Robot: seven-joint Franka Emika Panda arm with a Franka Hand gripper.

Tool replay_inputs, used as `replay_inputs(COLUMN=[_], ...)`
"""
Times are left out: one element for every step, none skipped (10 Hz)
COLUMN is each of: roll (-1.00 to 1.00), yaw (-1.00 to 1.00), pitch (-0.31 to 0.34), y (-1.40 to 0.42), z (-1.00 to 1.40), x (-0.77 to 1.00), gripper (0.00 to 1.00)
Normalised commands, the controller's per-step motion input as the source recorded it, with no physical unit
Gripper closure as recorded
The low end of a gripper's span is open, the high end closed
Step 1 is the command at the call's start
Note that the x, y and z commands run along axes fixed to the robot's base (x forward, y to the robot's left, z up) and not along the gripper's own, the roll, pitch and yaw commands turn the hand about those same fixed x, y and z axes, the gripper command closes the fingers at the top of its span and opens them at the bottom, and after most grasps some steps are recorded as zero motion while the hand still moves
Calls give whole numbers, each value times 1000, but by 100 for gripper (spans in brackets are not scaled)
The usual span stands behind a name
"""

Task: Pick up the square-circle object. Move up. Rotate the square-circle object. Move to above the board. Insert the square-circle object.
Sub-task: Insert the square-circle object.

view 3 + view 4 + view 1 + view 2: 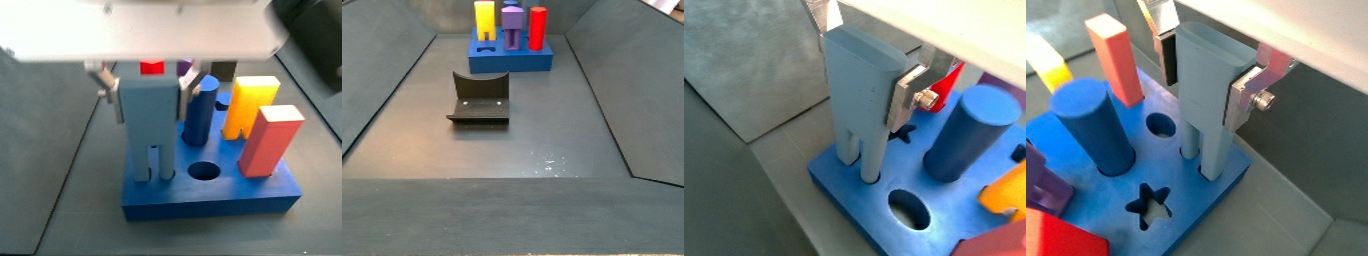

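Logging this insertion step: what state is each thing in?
Gripper: above the board, shut on the square-circle object.
Square-circle object: upright, prong tips down in the board.
Board: flat; large round hole and star hole empty.
Dark blue cylinder: upright in the board.
Fixture: on the floor, empty.

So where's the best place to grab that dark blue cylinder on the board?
Take the dark blue cylinder by its upper part, coming straight down: it stands upright among pegs on the board. The end effector grips the square-circle object.
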Motion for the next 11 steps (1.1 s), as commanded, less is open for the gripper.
replay_inputs(roll=[0, -1, 0, 29, 96, 140, 51, 13, 0, 11, 0], yaw=[-123, -94, -120, -149, -146, -149, -114, -103, 0, 6, 0], pitch=[0, 0, 0, 0, 0, 0, -64, -60, -36, 0, 0], y=[0, 0, 0, -74, -140, -197, -157, -97, -23, 0, 0], z=[-289, -366, -546, -646, -703, -637, -477, -206, -54, 0, 0], x=[0, 11, 166, 191, 191, 143, 26, 0, 0, 0, 0], gripper=[100, 100, 100, 100, 100, 100, 100, 100, 100, 100, 100])
